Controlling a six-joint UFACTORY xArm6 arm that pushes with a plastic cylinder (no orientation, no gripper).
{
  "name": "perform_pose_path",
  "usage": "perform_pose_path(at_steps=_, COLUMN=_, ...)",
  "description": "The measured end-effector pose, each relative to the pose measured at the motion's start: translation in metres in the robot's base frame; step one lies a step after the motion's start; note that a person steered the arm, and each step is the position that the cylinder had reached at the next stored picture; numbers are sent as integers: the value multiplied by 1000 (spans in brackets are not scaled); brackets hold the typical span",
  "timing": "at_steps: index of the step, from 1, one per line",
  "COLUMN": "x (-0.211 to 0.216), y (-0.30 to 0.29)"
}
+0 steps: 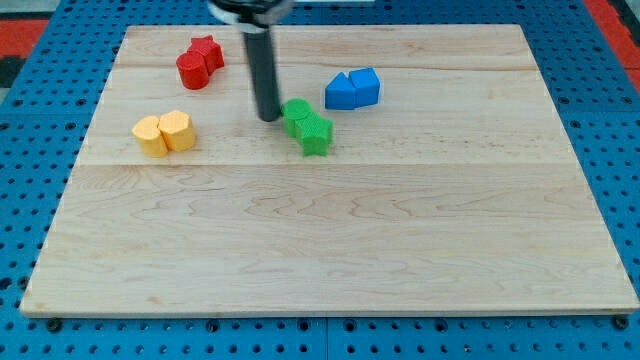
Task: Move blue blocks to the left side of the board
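Observation:
Two blue blocks touch each other at the view's upper right of centre: a blue triangular block (341, 92) on the left and a blue cube (365, 86) on the right. My tip (268, 117) rests on the wooden board (330, 240), about 70 px to the view's left of the blue blocks and slightly lower. It stands right beside the left edge of the green pair, which lies between it and the blue blocks.
Two green blocks (308, 125) sit just right of my tip. Two red blocks (199, 62) lie at the upper left. Two yellow blocks (165, 132) lie at the left. A blue pegboard (30, 120) surrounds the board.

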State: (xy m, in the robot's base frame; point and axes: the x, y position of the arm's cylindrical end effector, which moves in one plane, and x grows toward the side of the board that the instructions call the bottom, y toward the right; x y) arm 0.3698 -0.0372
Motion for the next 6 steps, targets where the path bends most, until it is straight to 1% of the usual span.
perform_pose_path(at_steps=2, x=6, y=78)
perform_pose_path(at_steps=3, x=-4, y=140)
perform_pose_path(at_steps=4, x=-35, y=142)
perform_pose_path(at_steps=5, x=-52, y=105)
perform_pose_path(at_steps=6, x=-76, y=47)
